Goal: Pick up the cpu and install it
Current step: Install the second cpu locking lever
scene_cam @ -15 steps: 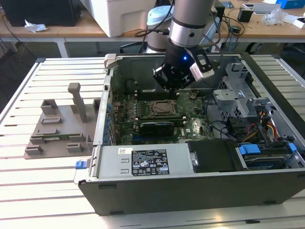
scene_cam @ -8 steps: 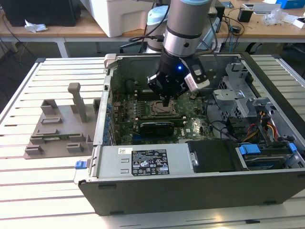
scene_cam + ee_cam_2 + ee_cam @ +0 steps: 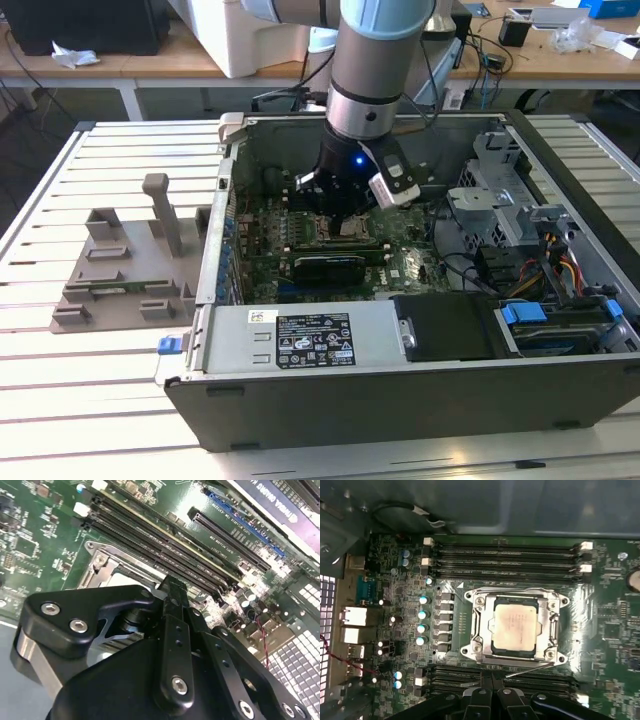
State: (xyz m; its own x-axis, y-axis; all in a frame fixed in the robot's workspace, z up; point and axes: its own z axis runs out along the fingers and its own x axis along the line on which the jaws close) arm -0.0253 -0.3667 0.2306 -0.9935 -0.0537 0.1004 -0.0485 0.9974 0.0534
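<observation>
The arm is reaching straight down into the computer case (image 3: 400, 400), its gripper (image 3: 345, 215) hovering just above the cpu (image 3: 515, 628). The cpu is sitting in the socket frame (image 3: 480, 630); the fingers are closed, with nothing between them.

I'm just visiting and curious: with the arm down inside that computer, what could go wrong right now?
The cpu lies in the socket frame, with the gripper close above it. A skewed chip, if pressed, might damage the socket. I cannot tell whether it sits fully flat.

Memory slots flank the socket; a sideways move could knock them.

The case wall stands near the arm, so a wide swing could hit it.
</observation>
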